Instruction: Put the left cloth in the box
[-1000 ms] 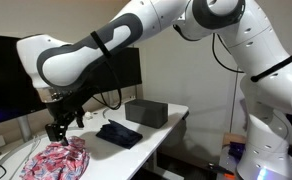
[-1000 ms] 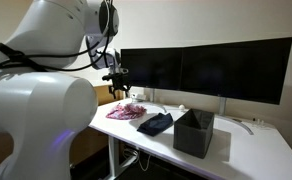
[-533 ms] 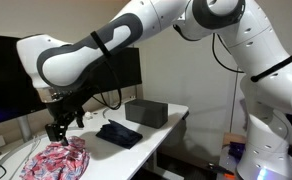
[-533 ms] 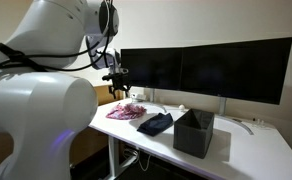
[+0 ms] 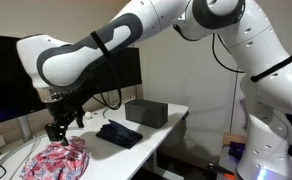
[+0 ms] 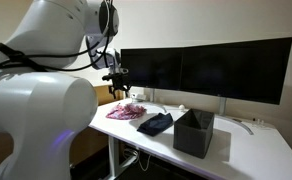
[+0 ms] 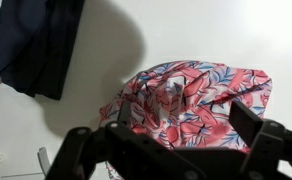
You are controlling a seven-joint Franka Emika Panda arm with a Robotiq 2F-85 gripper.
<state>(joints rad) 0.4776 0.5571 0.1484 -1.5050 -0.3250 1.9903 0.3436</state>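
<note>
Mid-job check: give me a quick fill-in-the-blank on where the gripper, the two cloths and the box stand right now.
1. The gripper hangs above the left cloth with its jaws ____.
2. Between the left cloth and the box lies a second cloth, plain ____ in colour.
3. ____ of the two cloths is in the box.

Missing words: open; navy; Neither.

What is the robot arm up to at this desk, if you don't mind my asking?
The robot arm holds its claw open right over the pink, red and white patterned cloth, which lies crumpled on the white desk. Nothing is gripped yet. The dark box stands farther along the desk, with a navy cloth lying between the two.
</note>
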